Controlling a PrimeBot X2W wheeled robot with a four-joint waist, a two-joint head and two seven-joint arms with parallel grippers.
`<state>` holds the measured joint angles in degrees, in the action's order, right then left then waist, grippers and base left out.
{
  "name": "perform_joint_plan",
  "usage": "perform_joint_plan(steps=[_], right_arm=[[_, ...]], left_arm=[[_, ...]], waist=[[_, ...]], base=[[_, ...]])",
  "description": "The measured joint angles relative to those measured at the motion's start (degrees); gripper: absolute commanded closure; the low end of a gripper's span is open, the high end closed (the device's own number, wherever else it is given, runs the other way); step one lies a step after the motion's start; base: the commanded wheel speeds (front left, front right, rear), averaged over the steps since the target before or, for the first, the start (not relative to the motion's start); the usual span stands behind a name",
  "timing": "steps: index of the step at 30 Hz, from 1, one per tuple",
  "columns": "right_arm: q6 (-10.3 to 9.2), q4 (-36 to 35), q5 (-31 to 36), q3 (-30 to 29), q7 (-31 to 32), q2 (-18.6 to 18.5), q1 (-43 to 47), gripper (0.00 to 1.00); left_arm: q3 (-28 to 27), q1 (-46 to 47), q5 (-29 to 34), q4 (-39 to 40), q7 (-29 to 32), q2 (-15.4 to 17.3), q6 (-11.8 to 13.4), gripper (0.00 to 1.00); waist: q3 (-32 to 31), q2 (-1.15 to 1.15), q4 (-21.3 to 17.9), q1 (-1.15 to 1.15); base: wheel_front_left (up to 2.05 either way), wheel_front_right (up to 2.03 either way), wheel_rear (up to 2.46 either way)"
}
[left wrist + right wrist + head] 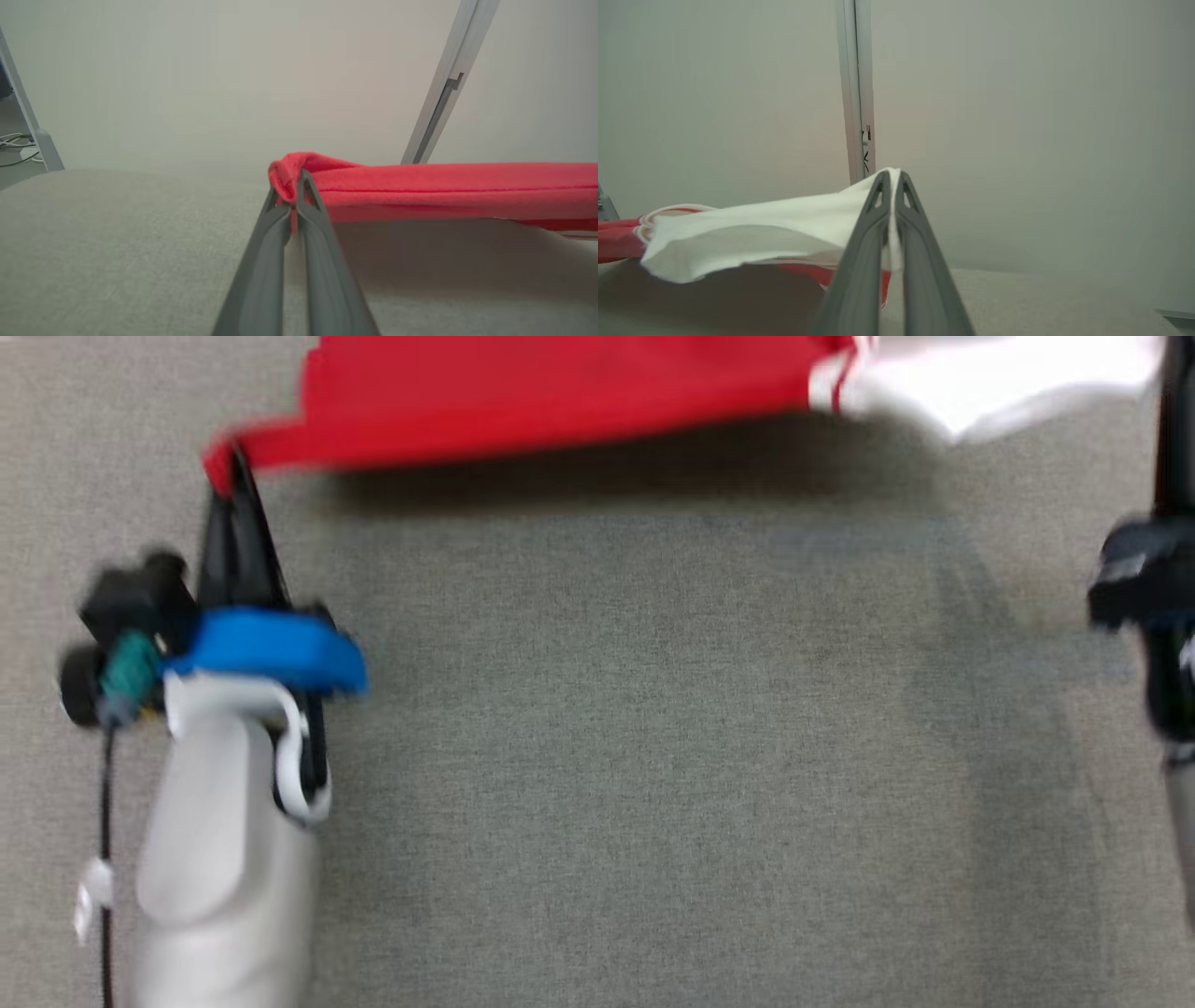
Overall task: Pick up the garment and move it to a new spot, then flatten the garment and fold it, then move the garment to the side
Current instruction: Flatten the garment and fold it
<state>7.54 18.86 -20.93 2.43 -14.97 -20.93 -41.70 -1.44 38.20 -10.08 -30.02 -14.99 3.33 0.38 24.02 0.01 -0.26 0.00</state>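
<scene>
The left gripper [296, 186] has its two dark fingers pressed together on a bunched red corner of the garment [560, 392], and the cloth puckers over the tips. The right gripper [891, 179] pinches a white edge of the same garment, with a thin strip of white cloth caught between its fingers and trailing down the gap.

The garment hangs stretched from one pair of fingertips to the other. Its near edge is raised above the grey fabric surface [653, 756], which carries a broad shadow just short of the tips.

The head view is blurred but takes in both colours at once. Red runs from the left fingertips across to a red-and-white trim [840, 378], then white continues toward the right fingers.

The left wrist view is sharper. It shows the red cloth doubled in layers, with a seam line running away to the right of the fingers. A slanted pale metal post [444, 84] stands beyond the fingers, and cables [14, 140] lie on the floor far to their left.

In the right wrist view the white part spreads to the left of the fingers, with red beneath it. A small red fold hangs low behind them, and I cannot tell whether it touches the surface. An upright post [857, 93] stands just left of the tips
</scene>
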Motion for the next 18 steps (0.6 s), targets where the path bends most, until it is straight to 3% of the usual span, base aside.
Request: perform_joint_plan(steps=[7,18], right_arm=[[-0.03,-0.44,-4.38,3.90,0.00,2.11,20.49,1.00],[-0.04,2.19,-5.34,4.48,0.00,4.50,37.46,1.00]], left_arm=[[3.54,-14.69,-5.10,-0.96,0.00,-0.43,-0.86,1.00],[6.32,-30.49,-8.96,-1.71,0.00,-0.52,0.59,1.00]], waist=[[-4.03,-0.01,0.03,-0.01],[-14.74,-0.02,-0.17,-0.01]], base=[[0.00,0.00,0.00],[0.00,0.00,0.00]])
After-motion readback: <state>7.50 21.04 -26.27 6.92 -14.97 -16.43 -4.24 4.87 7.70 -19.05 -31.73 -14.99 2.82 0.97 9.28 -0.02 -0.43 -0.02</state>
